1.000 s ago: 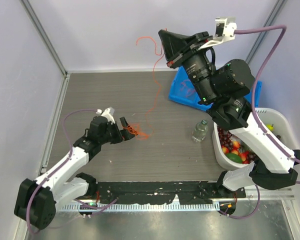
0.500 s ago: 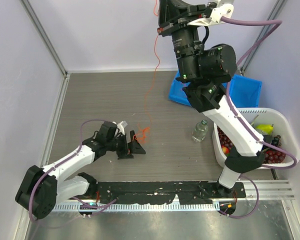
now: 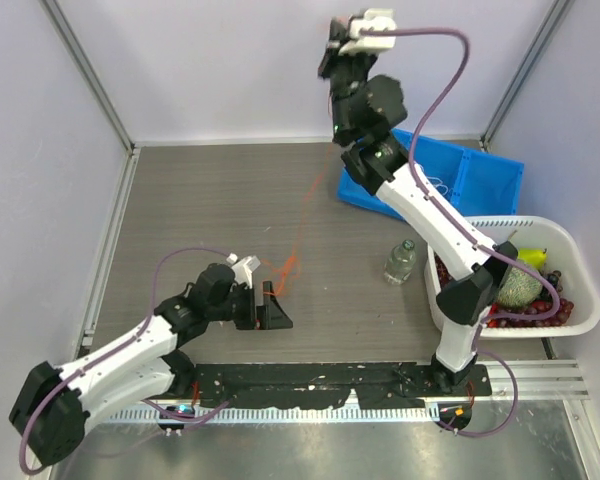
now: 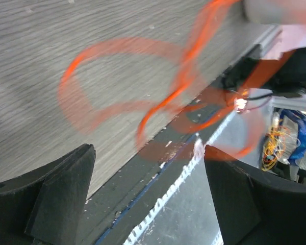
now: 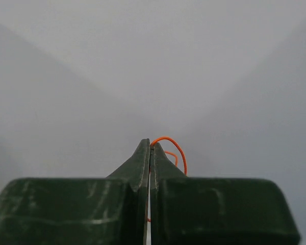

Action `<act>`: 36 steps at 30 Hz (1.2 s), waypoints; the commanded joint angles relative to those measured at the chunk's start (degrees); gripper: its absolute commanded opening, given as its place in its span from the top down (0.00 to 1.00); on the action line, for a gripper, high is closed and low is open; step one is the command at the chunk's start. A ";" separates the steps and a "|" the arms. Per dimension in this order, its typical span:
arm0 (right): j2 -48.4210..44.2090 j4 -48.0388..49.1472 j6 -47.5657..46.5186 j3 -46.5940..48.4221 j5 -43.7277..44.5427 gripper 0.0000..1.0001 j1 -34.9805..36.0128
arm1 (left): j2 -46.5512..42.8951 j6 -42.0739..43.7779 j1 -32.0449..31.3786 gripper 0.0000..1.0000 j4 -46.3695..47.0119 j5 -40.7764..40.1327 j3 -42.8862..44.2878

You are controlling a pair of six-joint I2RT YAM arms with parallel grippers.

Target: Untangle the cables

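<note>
**Right arm.** The right arm reaches up and toward the back wall, well above the surface (image 3: 200, 200). In the right wrist view, the right hand (image 5: 150, 149) has its two fingers pressed flat together. A small loop of the orange cable (image 5: 176, 149) sticks out from between their tips, so this hand is closed on the cable. In the overhead view the fingers themselves cannot be made out at the top of the arm.

**Left arm.** The left arm lies low over the near part of the surface. The left hand (image 3: 271, 306) points toward the middle of the surface. In the left wrist view, its fingers (image 4: 61, 178) stand wide apart at the two lower corners of the picture, and nothing is gripped between them.

**Cable.**
- From overhead, the orange cable (image 3: 298, 232) shows as a thin, blurred line. It slants down from the area in front of the blue bin (image 3: 480, 175) to a point just beyond the left hand.
- Its upper run toward the right hand cannot be traced against the wall.
- In the left wrist view, the cable (image 4: 181, 87) forms blurred loops in front of the open fingers, above the near edge of the surface.
- Whether its lower end touches the surface cannot be told.

**Other items.** A clear bottle (image 3: 400, 262) stands upright between the cable and a white basket (image 3: 572, 248) that holds fruit.
</note>
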 commanded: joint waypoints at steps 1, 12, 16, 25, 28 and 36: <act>-8.10 0.81 3.41 -19.38 -0.08 0.99 0.72 | -7.64 -0.19 -0.09 0.09 6.53 5.46 -1.67; -17.33 -7.09 22.10 -53.50 -11.93 0.99 0.10 | -10.32 -1.43 0.17 0.10 -8.00 0.41 11.84; -19.35 -14.38 28.98 -60.55 -10.72 0.99 0.01 | -0.11 6.81 0.17 0.14 -20.59 -5.05 22.13; -26.46 -33.11 30.65 -67.49 -21.85 0.71 -0.07 | 9.13 11.58 0.52 0.13 -31.34 -17.37 27.50; -31.30 -31.98 32.49 -73.38 -26.17 0.55 0.10 | 9.49 12.90 0.61 0.13 -33.10 -15.89 29.26; -41.59 4.71 34.01 -94.65 -54.22 0.32 4.76 | 10.98 18.88 0.79 0.13 -32.84 3.44 29.79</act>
